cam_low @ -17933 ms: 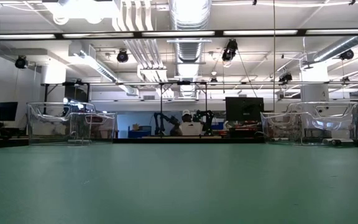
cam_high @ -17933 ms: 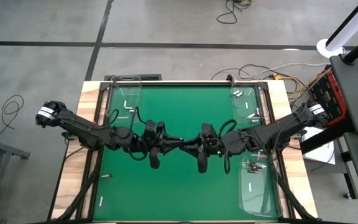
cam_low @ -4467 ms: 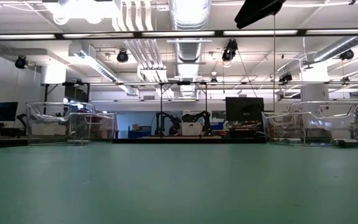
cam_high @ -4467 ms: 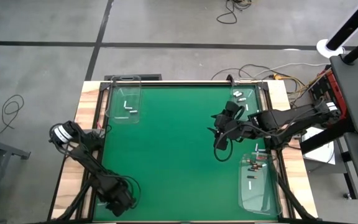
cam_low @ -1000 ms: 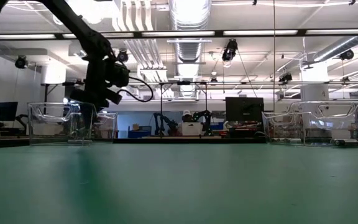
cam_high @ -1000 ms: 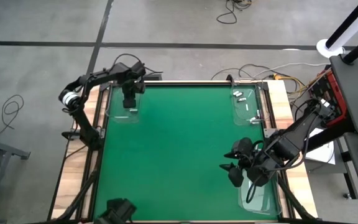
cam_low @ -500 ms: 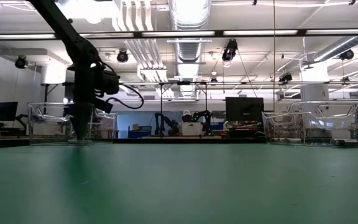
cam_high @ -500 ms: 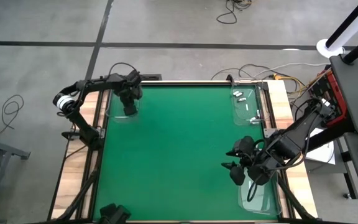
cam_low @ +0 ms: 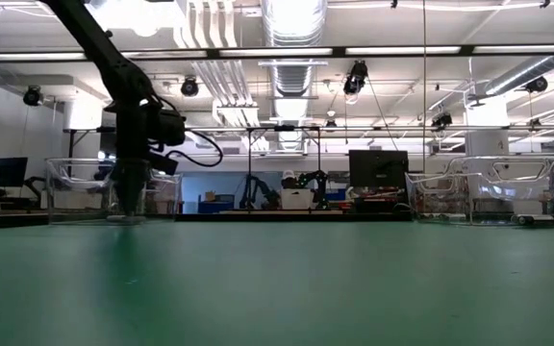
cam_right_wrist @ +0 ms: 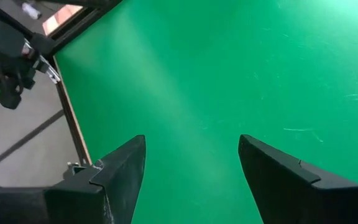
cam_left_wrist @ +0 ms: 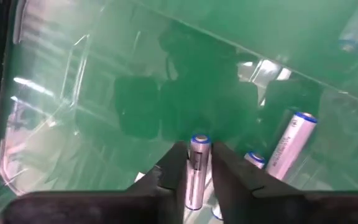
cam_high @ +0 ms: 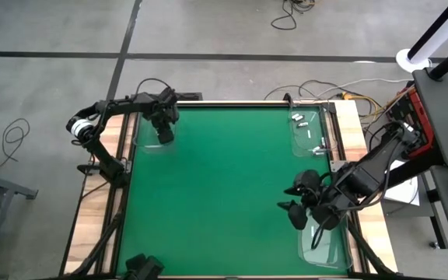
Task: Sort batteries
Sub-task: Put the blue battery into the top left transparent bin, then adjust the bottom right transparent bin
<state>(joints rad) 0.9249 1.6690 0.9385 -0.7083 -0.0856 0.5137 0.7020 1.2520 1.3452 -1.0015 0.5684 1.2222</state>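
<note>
Green mat (cam_high: pixel 224 187); far-left tray (cam_high: pixel 148 138) holds batteries (cam_left_wrist: pixel 289 144).

Two dark, near-black jointed robot arms, built from slim matte segments linked by bulkier rounded joints. The left arm (cam_high: pixel 119 105), in the upper left of the overhead frame, has a white band near its outer joint and a black cable looping beside its wrist. The right arm (cam_high: pixel 364 175), at lower right, thickens into chunky black housings. Its two fingers (cam_right_wrist: pixel 107 180) are broad, flat, dark grey wedges.
</note>
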